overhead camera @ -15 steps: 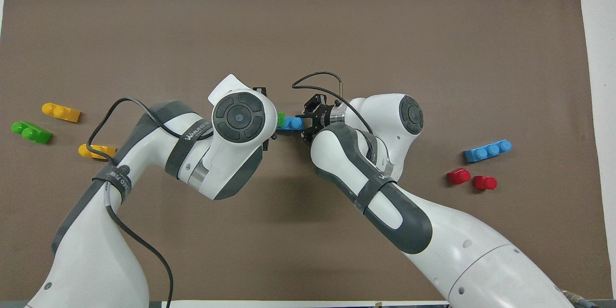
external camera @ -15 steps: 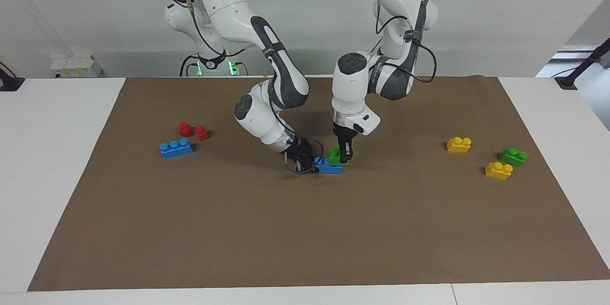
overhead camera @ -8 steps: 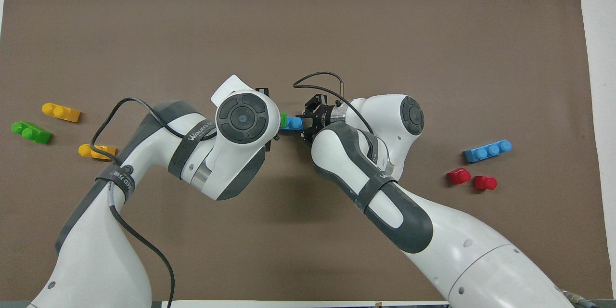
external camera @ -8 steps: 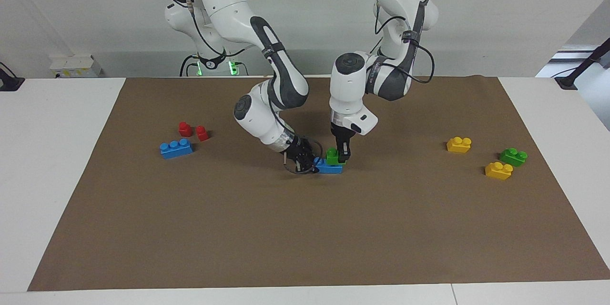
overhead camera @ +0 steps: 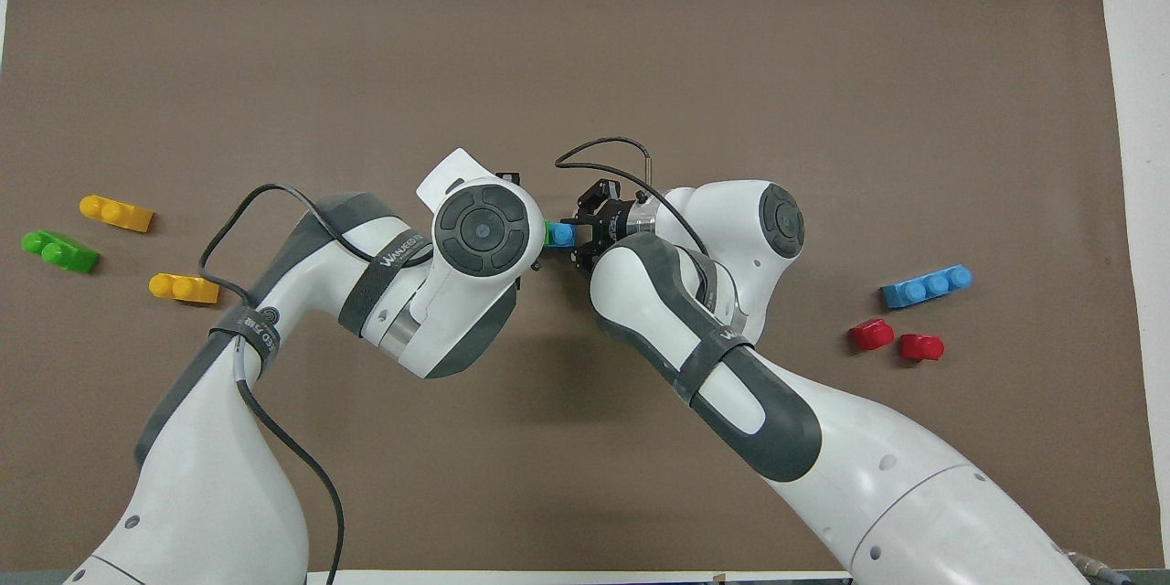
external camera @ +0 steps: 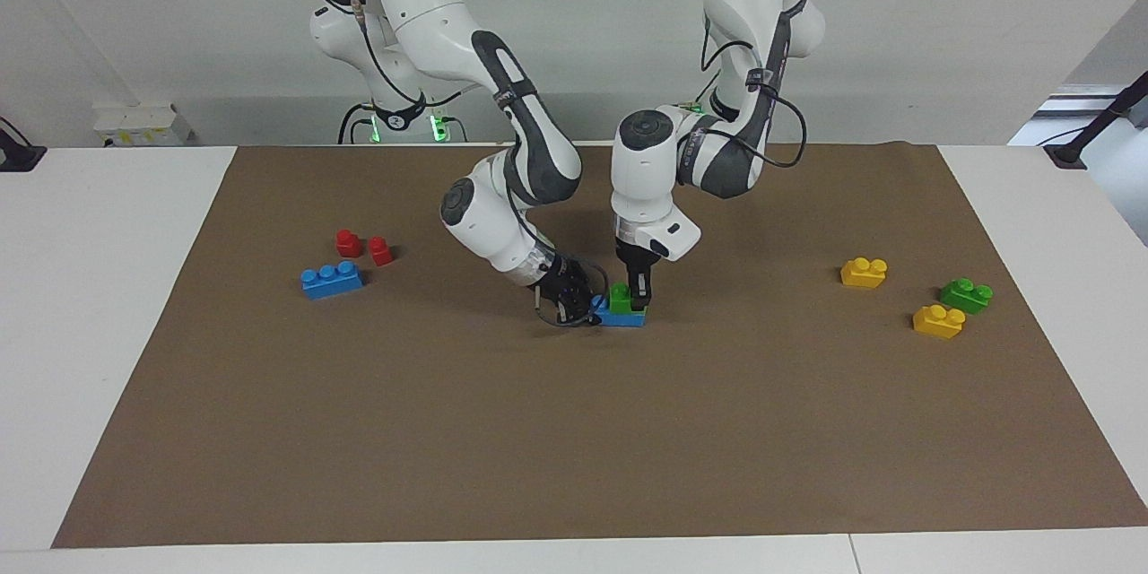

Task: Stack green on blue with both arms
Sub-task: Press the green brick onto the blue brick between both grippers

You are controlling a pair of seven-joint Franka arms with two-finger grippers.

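Brown mat (external camera: 359, 430) over a white table (external camera: 99, 287), pale wall across the top of the frame.

Facing view: at centre frame sits green (external camera: 619, 297) on top of blue (external camera: 622, 317), which lies flat on the mat. Comes down upright onto it the left gripper (external camera: 639, 294), fingers closed on the green's end. Lies low and tilted beside it the right gripper (external camera: 575, 302), pinching the blue's other end to steady it. Looks seated or nearly so; cannot tell whether fully pressed home. Toward the right arm's end, mid-height in the frame: a spare blue (external camera: 332, 279) and two red bricks (external camera: 363, 247). Toward the left arm's end: two yellow bricks (external camera: 864, 272) and a spare green (external camera: 966, 295).

Overhead view: only slivers of green (overhead camera: 547, 233) and blue (overhead camera: 564, 235) at centre frame, between the two wrists. Hides its own fingers under the wrist, the left arm. Straddles the blue's end with the right gripper (overhead camera: 579, 236).

Handling, as a judgement: light, rigid, smooth plastic; no give, little risk of breakage, some risk of slipping or tipping. Best taken across the flat side walls, below the studs, and pushed straight down.

No containers anywhere in view.
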